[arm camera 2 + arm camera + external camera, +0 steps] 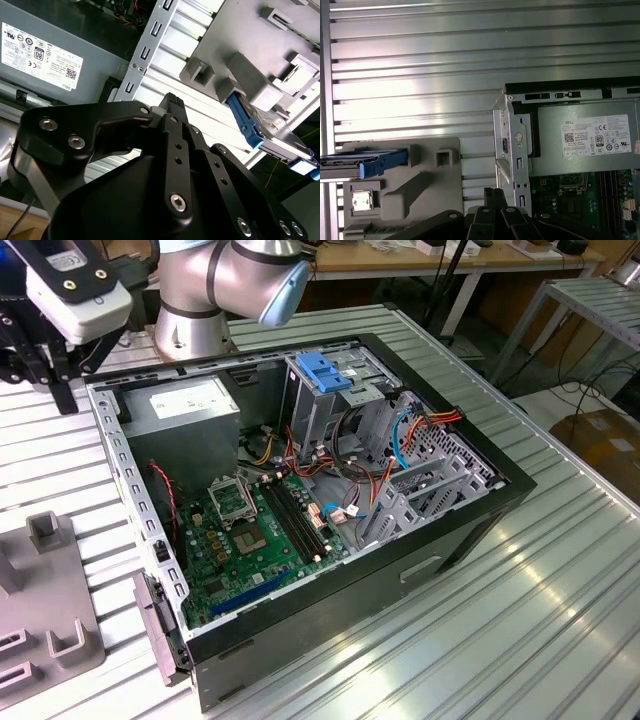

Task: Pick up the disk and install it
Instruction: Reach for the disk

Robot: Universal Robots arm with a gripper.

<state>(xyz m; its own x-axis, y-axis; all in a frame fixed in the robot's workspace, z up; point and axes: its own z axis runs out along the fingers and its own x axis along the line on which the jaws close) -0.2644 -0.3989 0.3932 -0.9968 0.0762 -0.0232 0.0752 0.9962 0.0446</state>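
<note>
The disk (365, 163) is a silver drive in a blue carrier rail, standing on edge in a slot of the grey fixture (420, 195); the second wrist view also has the disk (272, 134). My gripper (172, 102) hangs over the slatted table beside the case's corner, near the power supply (590, 137). A stretch of fixture lies between it and the disk. Its black fingertips (495, 196) are pressed together with nothing between them. In the exterior view the gripper (62, 390) is at the far left, just outside the case.
The open computer case (470, 510) lies on the slatted aluminium table (520, 620), motherboard (260, 540) and cables exposed. A metal drive cage with a blue latch (325, 370) stands at the case's far side. The grey fixture (45, 610) sits at the exterior view's left.
</note>
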